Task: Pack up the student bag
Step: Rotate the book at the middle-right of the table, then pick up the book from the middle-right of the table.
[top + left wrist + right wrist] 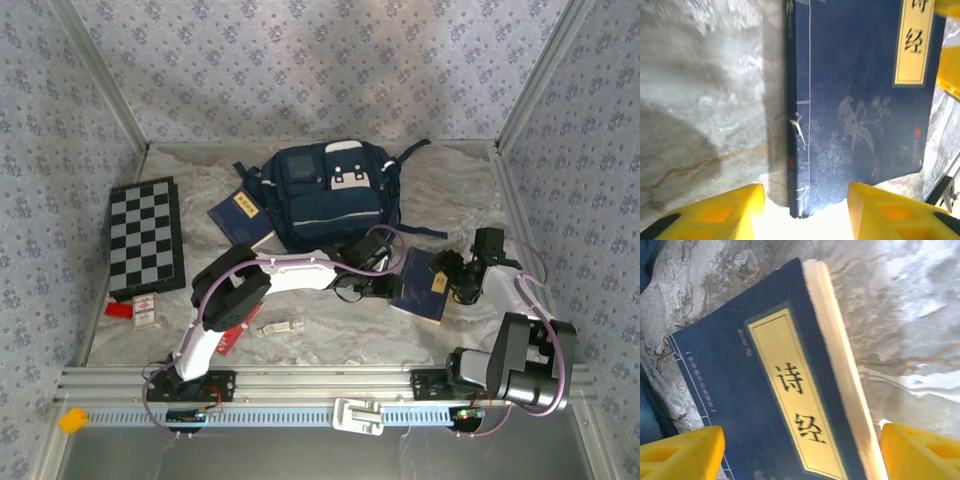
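Evidently readying a shared lift, left gripper [805, 202] and right gripper [800, 435] gape, the left only partway, astride the yellow-labelled navy booklet [860, 130] at the large navy fabric backpack's [335, 195] five o'clock.

A dark blue book [860, 115] is seen lying flat on the grey marbled table [705, 100], with its spine turned to the left. A yellow label [914, 40] bearing dark characters is set near the cover's upper right, and a pale bird-and-flower drawing [850, 130] is printed lower down. The left gripper [805, 217] is held partly open, its 2 yellow fingers [715, 215] at the bottom edge, and the book's near spine corner is framed between them. A yellow piece [949, 60] is seen at the right edge.
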Tool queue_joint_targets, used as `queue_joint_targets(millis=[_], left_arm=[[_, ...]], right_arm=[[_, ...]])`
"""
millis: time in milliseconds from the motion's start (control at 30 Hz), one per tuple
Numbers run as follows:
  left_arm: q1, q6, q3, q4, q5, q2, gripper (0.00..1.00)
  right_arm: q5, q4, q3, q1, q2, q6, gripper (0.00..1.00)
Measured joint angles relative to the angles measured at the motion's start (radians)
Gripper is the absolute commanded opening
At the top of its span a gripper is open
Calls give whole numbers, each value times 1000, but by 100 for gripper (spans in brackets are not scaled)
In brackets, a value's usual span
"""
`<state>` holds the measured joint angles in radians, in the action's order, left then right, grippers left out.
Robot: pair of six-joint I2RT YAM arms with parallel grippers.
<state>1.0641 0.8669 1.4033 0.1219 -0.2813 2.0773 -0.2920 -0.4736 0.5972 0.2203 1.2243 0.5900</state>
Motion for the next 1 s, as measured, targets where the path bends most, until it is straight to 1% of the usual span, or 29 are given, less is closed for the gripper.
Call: queue_joint_targets(millis=[133,267,433,600,733,1000], left_arm=[[-19,10,3,-14,22,-2,47],[-30,10,49,-8,39,16,47],[-30,10,149,-4,43,68,46],[-30,10,206,17,43,114,45],[-30,10,225,44,43,140,45],[-30,10,237,66,42,173,43]], right_arm=[[0,-41,-10,75,-82,-23,81],[-23,-49,-62,83,-161,-29,73],[-66,-50,-139,77,-164,-29,64],[-98,-28,-152,63,-131,-26,56],[-98,-19,-152,56,-122,-26,53],[-102,-12,-151,52,-111,-31,53]])
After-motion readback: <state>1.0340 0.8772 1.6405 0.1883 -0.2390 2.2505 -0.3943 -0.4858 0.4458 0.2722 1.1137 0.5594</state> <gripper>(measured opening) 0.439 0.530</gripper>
